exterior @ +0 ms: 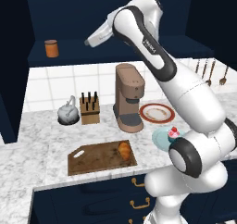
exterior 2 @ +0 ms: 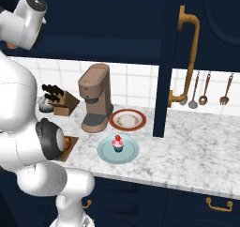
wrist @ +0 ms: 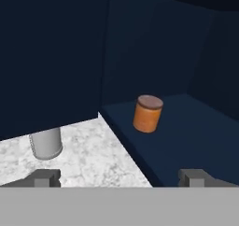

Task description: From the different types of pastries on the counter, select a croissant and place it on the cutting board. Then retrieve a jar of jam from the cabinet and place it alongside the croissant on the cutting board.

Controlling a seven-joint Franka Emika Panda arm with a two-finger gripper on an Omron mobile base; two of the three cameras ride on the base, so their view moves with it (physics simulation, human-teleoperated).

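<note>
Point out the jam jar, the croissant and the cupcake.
jam jar (wrist: 147, 115), hand view, middle of its side.
croissant (exterior: 124, 150), left base view, its middle.
cupcake (exterior 2: 118, 143), right base view, pink frosting.

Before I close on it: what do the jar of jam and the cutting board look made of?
The jar of jam looks like matte orange-brown glass or ceramic with a darker flat top; no shine or see-through contents, so it stays uncertain. The cutting board looks like dark brown wood, with mottled grain-like patches and a dull finish. It already carries the croissant.
</note>
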